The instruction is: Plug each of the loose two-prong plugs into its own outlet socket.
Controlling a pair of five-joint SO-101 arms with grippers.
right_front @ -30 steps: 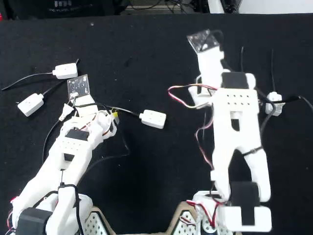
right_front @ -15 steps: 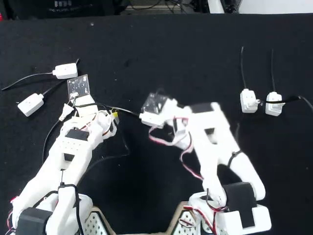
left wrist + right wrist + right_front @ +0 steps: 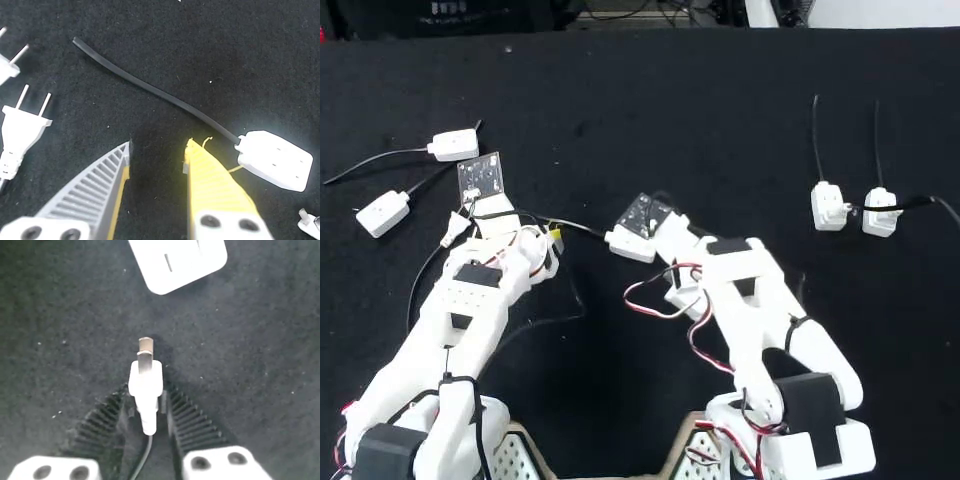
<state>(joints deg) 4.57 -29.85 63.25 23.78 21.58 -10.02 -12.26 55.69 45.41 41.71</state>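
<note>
Right gripper [image 3: 145,399] clenched on a white 2-prong plug [image 3: 145,380], prongs pointing at the socket [image 3: 625,245] mid-frame; left gripper [image 3: 157,150] released, loose plug [image 3: 20,127] beside it.

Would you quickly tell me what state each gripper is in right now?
Left gripper: open, holding nothing.
Right gripper: shut on a white two-prong plug.

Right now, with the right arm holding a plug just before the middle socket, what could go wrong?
The plug in the right gripper points beside the slots of the socket, so its prongs may hit the face. The socket lies loose on the table; the left gripper is open near its cable and holds nothing, so a push may slide the socket away.
</note>
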